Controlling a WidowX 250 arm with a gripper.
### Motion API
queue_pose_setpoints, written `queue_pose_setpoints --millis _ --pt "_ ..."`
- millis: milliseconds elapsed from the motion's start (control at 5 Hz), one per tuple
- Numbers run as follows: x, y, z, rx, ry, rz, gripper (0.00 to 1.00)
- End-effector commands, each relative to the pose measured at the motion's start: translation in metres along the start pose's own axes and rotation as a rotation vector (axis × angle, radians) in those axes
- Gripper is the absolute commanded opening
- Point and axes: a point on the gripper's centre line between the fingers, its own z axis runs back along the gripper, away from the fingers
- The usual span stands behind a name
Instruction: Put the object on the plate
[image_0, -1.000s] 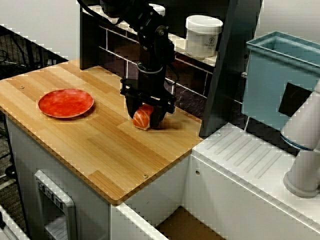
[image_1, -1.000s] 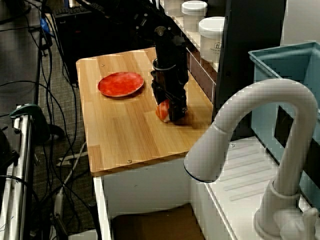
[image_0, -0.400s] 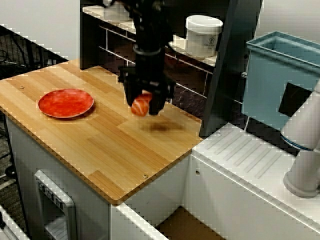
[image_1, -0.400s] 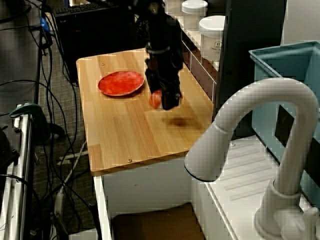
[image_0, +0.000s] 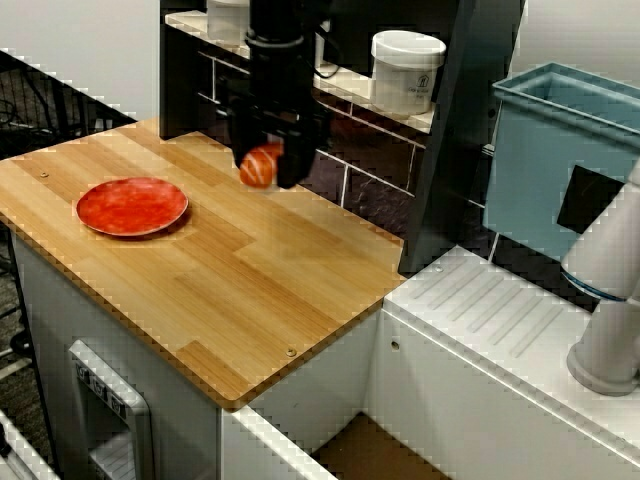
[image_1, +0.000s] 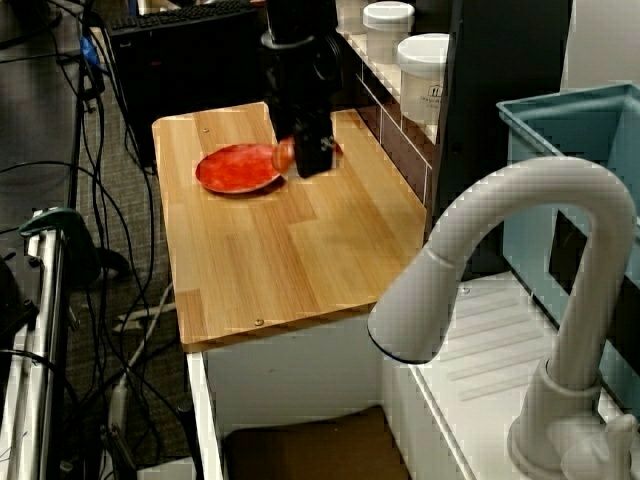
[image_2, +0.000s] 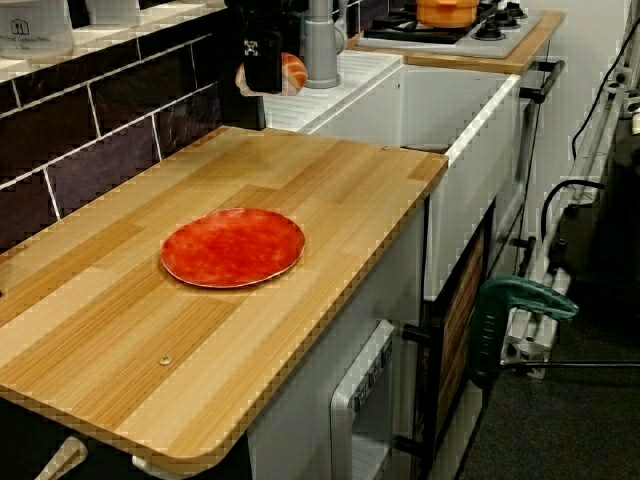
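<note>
Front view: tool (image_0: 262, 168) pinches the object (image_0: 259, 166) aloft, beside the plate (image_0: 131, 206).

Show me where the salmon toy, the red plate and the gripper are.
salmon toy (image_0: 259, 166): front view, orange top.
red plate (image_0: 132, 206): front view, its centre.
gripper (image_0: 266, 166): front view, between the fingertips, closed on the toy.

Table (image_0: 250, 290) matt striped wood; plate (image_0: 132, 206) glossy mottled red; jar (image_0: 406, 72) white plastic.

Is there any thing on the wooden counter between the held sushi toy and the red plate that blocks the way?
Nothing visible does. The gripper holds the sushi toy above the counter, and only bare wood lies between it and the plate.
</note>
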Motion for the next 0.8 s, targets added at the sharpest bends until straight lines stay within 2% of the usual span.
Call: queue_pose_setpoints --millis 0,200,400,600 --pt "0.003 0.071 0.012 0.074 -0.061 0.027 0.00" --pt "-0.004 0.104 0.001 0.101 -0.074 0.047 0.00" --pt "-0.016 0.129 -0.007 0.102 -0.053 0.064 0.00" --pt "-0.024 0.136 -0.016 0.116 -0.053 0.058 0.00"
